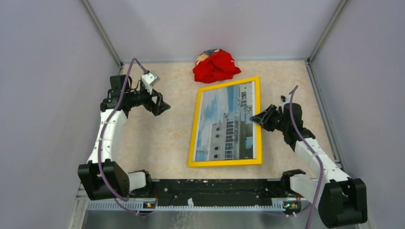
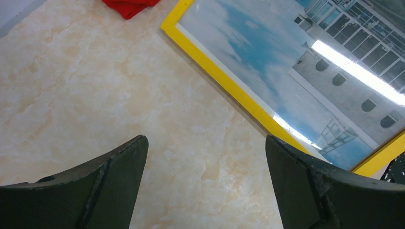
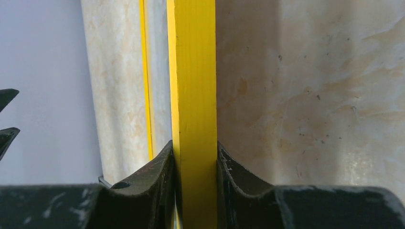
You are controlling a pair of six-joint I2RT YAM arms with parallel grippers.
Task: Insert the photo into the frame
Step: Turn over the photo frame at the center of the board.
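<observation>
The yellow frame (image 1: pixel 192 138) is held tilted over the middle of the table with the photo (image 1: pixel 224 124) of a white building and blue sky showing inside it. My right gripper (image 1: pixel 254 118) is shut on the frame's right edge (image 3: pixel 193 95), which runs between its fingers (image 3: pixel 160 164). My left gripper (image 1: pixel 164 106) is open and empty, above the bare tabletop left of the frame. In the left wrist view the frame's edge (image 2: pixel 224 78) and the glossy photo (image 2: pixel 305 71) lie ahead to the right of my left gripper (image 2: pixel 206 152).
A crumpled red cloth (image 1: pixel 216 66) lies at the back of the table, just beyond the frame's top edge; it also shows in the left wrist view (image 2: pixel 130 5). Grey walls enclose the marbled tabletop (image 1: pixel 153 138) on three sides.
</observation>
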